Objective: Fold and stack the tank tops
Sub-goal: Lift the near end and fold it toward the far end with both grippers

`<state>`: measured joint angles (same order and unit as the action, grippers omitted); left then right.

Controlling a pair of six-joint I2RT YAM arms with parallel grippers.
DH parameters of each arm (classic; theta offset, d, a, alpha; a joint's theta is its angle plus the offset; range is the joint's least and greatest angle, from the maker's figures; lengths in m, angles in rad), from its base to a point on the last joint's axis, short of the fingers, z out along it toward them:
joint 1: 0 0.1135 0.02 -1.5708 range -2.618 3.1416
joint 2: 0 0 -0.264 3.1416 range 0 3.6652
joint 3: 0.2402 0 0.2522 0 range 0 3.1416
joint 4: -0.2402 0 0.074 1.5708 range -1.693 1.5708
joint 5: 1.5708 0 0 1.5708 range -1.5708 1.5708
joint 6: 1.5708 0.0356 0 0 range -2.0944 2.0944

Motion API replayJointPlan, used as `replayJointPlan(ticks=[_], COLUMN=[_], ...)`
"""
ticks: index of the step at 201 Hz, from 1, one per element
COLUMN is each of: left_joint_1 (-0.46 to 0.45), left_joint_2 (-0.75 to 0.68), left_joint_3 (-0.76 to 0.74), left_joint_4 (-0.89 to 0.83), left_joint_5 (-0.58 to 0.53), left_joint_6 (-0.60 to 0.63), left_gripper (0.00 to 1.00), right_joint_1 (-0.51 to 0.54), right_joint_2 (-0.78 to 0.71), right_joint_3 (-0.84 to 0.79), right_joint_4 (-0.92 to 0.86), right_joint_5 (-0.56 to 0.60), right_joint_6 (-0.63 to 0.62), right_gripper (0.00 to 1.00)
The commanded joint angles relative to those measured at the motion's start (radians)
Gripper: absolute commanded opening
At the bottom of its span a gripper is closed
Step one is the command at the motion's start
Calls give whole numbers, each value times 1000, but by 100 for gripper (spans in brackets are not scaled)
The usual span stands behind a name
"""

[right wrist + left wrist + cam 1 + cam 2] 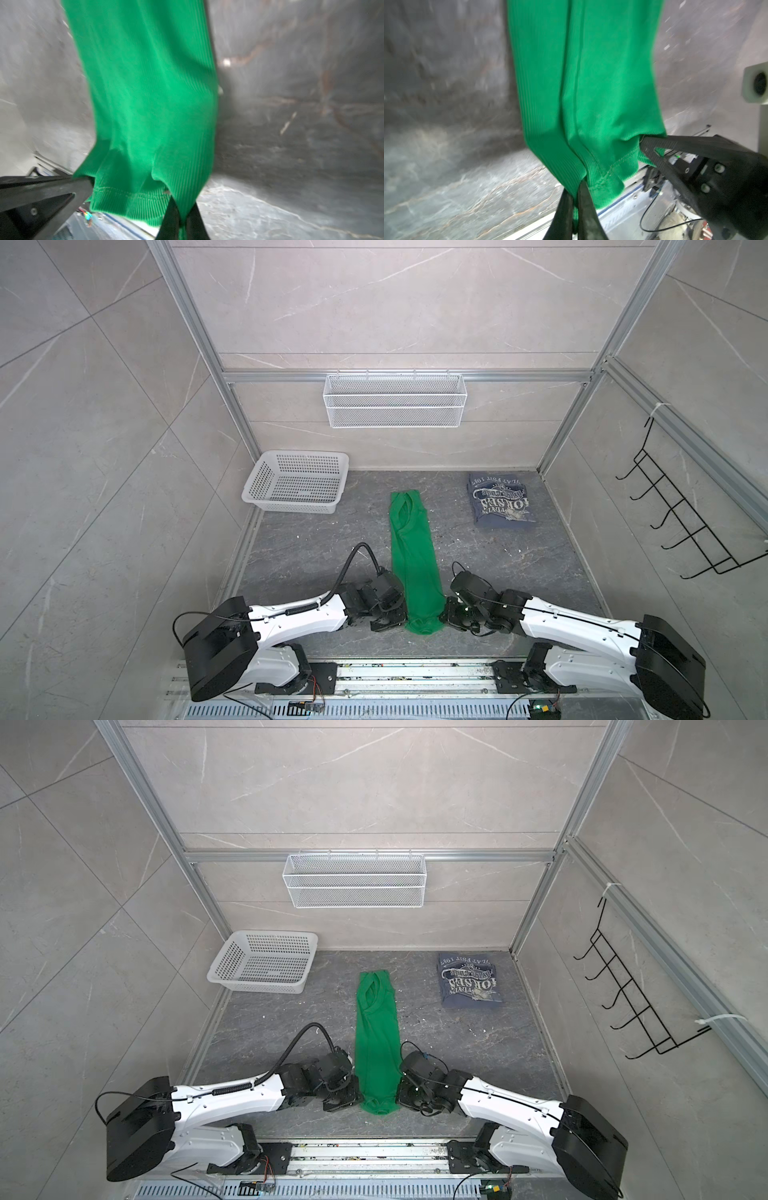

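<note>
Closest to me, the left gripper and right gripper each pinch a hem corner of the long, narrow bright green ribbed tank top, which stretches away across the dark marbled tabletop. Its hem seems slightly lifted, though blur hides that. Farther back on the right lies the folded slate-blue printed tank top.

Two tank tops: a green top, a slate-blue top. One plastic basket, one wire basket, one hook rack.
</note>
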<state>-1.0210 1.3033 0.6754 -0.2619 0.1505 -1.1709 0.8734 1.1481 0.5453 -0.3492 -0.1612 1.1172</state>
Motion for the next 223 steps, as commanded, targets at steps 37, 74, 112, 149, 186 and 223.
replayJointPlan(ticks=[37, 74, 112, 149, 186, 223], left_joint_1=[258, 387, 442, 481, 499, 511], left_joint_2=[57, 223, 366, 459, 536, 581], left_joint_3=[181, 281, 400, 486, 544, 564], left_joint_4=[-53, 42, 61, 80, 63, 63], left_joint_5=[-3, 95, 102, 106, 104, 93], left_joint_6=[220, 254, 307, 334, 335, 323], left_gripper=[7, 7, 7, 7, 11, 18], right_joint_1=[-190, -295, -359, -396, -411, -425], right_joint_2=[188, 334, 481, 598, 684, 754], right_joint_3=[272, 414, 545, 621, 680, 718], right_joint_4=[-61, -35, -31, -6, 0, 18], right_joint_5=[-51, -116, -128, -158, -161, -157], right_joint_6=[-203, -275, -342, -375, -386, -401], right_gripper=[8, 8, 8, 9, 11, 16])
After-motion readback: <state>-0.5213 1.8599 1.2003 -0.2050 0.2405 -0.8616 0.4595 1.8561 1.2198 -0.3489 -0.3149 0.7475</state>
